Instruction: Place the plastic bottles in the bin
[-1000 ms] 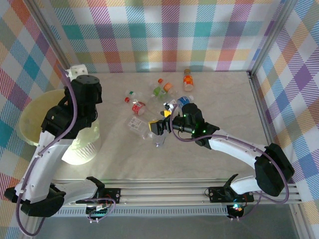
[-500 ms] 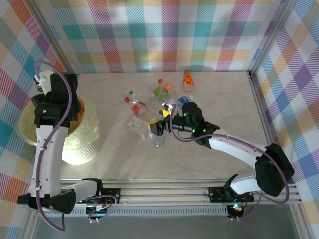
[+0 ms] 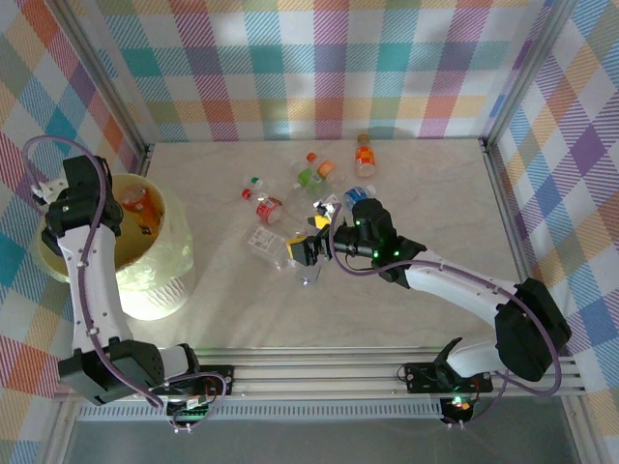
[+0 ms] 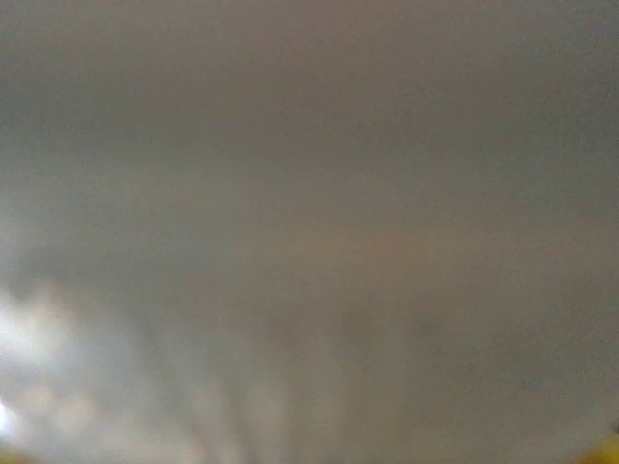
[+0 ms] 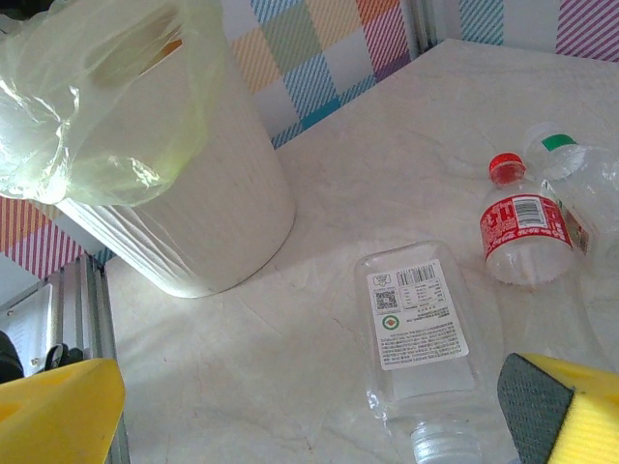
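Note:
Several plastic bottles [image 3: 309, 179] lie scattered across the middle of the table. A clear flat bottle [image 5: 416, 329] with a white label lies on its side just ahead of my right gripper [image 5: 309, 430], its white cap pointing at me. That gripper [image 3: 306, 240] is open, and its yellow fingers [image 5: 58, 406] stand wide apart with nothing between them. The cream bin [image 3: 145, 280] stands at the left with an orange bottle [image 3: 135, 205] inside. My left arm [image 3: 79, 198] hangs over the bin's left rim. Its fingers cannot be made out, and the left wrist view is a grey blur.
A red-labelled bottle [image 5: 517, 232] and a green-capped one [image 5: 580, 169] lie beyond the clear bottle. An orange bottle [image 3: 365, 155] stands near the back wall. The bin [image 5: 184, 203] has a yellow-green bag liner. Metal frame rails edge the table.
My left arm has swung left, from above the bin's right side to its left rim. An orange bottle now shows inside the bin. The right arm has not moved.

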Robot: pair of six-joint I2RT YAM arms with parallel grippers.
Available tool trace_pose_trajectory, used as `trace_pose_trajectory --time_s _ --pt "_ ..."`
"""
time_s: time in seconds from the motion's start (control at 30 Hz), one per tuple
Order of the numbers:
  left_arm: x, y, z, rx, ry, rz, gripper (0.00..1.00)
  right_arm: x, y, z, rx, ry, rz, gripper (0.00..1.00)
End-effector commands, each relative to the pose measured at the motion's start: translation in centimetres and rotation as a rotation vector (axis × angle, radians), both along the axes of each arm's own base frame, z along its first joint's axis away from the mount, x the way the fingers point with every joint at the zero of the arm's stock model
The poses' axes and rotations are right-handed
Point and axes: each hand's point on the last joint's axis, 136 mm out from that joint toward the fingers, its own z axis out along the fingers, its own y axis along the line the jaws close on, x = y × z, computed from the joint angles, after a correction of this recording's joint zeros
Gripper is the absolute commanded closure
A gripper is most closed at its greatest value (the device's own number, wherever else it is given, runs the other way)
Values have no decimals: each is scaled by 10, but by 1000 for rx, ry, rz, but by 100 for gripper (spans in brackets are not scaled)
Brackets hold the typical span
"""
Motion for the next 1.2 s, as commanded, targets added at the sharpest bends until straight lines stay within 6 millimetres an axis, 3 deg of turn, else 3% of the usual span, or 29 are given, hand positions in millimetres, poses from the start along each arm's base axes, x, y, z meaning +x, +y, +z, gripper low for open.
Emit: trace_pose_trajectory --time_s 0.0,0.2,0.37,0.5,0.67,0.9,1.07,1.17 --pt "-10 3 -15 -39 37 47 45 -6 3 16 20 -45 36 0" --pt "-15 8 -29 -45 71 96 42 -7 1 12 10 -37 33 0" --pt "-10 8 -33 -72 93 97 30 -7 -2 13 4 -46 25 0" --pt "-3 8 -24 -77 58 79 20 -7 -2 12 6 -43 18 0" --pt "-1 2 -11 -96 13 45 14 -6 -4 12 6 -38 8 0" --pt "11 -31 11 -211 -174 -122 8 6 -10 15 26 -37 -81 0" --pt "25 -67 24 -353 -327 -259 6 16 -23 19 56 -59 -184 0" --pt "42 -100 46 -452 -513 -422 3 16 -28 17 50 -57 -203 0"
